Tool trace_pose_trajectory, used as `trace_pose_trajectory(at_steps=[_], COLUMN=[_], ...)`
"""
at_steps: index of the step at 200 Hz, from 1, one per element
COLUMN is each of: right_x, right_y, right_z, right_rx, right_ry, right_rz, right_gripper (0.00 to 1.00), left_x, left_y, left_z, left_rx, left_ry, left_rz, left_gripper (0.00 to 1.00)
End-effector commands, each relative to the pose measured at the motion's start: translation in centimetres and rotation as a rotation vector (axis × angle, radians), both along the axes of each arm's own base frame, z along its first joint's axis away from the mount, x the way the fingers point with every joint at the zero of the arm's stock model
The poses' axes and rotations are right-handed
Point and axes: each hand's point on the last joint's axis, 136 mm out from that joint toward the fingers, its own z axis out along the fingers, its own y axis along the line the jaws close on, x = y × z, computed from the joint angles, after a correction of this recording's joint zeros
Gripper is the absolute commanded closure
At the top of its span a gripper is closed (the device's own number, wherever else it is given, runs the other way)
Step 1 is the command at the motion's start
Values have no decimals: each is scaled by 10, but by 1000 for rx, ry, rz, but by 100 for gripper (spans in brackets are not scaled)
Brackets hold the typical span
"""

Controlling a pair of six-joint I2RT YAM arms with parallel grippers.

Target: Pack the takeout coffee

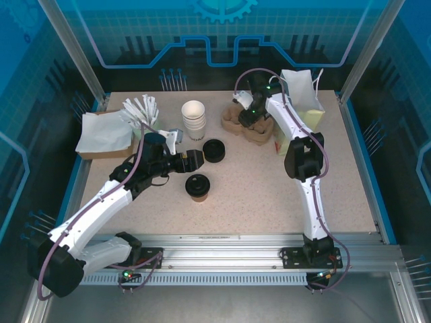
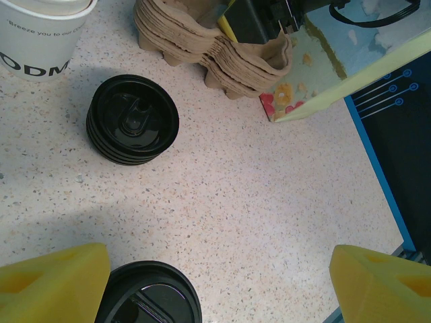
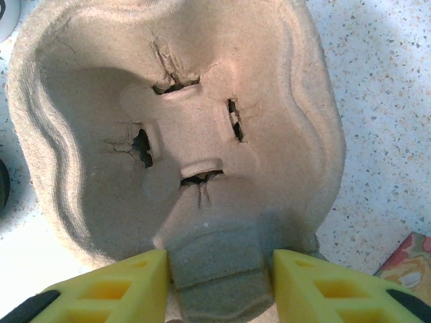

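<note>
The takeout coffee (image 1: pixel 197 187), a brown paper cup with a black lid, stands upright near the table's middle. Its lid (image 2: pixel 149 296) shows at the bottom edge of the left wrist view, beside the left finger. My left gripper (image 1: pixel 194 161) hovers just behind the cup, open and holding nothing, its yellow fingers (image 2: pixel 54 282) spread wide over bare table (image 2: pixel 256 202). At the back, my right gripper (image 1: pixel 248 118) is down on the stack of pulp cup carriers (image 1: pixel 250 125). Its yellow pads (image 3: pixel 108 289) are closing on the centre ridge of the top carrier (image 3: pixel 219 262).
A stack of loose black lids (image 1: pixel 214 150) lies right of my left gripper. White cups (image 1: pixel 194 120) stand behind it. A paper bag (image 1: pixel 302 101) stands open at the back right. Napkins (image 1: pixel 104 134) and white packets (image 1: pixel 139 111) lie at the back left.
</note>
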Motion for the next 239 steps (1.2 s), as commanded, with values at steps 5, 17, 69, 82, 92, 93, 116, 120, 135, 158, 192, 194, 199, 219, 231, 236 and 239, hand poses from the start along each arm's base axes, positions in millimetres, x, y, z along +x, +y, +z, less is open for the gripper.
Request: trace_pose_trajectory(at_steps=[5, 17, 69, 82, 92, 93, 116, 120, 135, 158, 192, 194, 199, 219, 231, 236, 239], right_x=[-6, -5, -3, -4, -5, -5, -8, -9, -11, -14, -30, -32, -37, -64, -83, -93, -98], right_y=[-13, -12, 1, 3, 3, 4, 4, 4, 5, 8, 32, 33, 38, 54, 56, 57, 56], right_z=[-18, -10, 41, 54, 61, 63, 71, 78, 80, 87, 121, 123, 126, 136, 135, 134, 132], right_rx=[-30, -18, 80, 102, 115, 117, 126, 130, 127, 138, 212, 216, 224, 223, 204, 196, 189], right_ry=[66, 51, -32, -52, -63, -65, -73, -83, -85, -90, -122, -121, -119, -125, -126, -125, -122], right_rz=[-6, -7, -4, -7, -11, -11, -14, -14, -16, -21, -9, -10, -7, -6, -24, -29, -40], right_gripper=[60, 62, 67, 68, 68, 68, 68, 68, 68, 68, 69, 69, 69, 69, 69, 69, 69], left_x=[-4, -4, -4, -4, -4, -4, -5, -5, -6, -6, -6, -6, -6, -7, -8, -8, -9], left_y=[-4, -4, -4, -4, -4, -4, -4, -5, -5, -4, 0, 0, 2, 5, 7, 8, 8], left_z=[5, 5, 7, 8, 8, 8, 6, 6, 6, 5, 5, 5, 4, 5, 7, 7, 6], left_rx=[-21, -22, -26, -28, -26, -27, -26, -28, -29, -28, -10, -6, -3, 4, 3, 2, 3], left_ry=[-10, -10, -12, -13, -16, -16, -13, -13, -15, -13, -25, -25, -28, -39, -46, -48, -47], left_rz=[-24, -25, -26, -26, -26, -27, -27, -28, -30, -30, -16, -15, -8, 6, 11, 16, 16], left_gripper=[14, 14, 14, 14, 14, 14, 14, 14, 14, 14, 14, 14, 14, 14, 14, 14, 14])
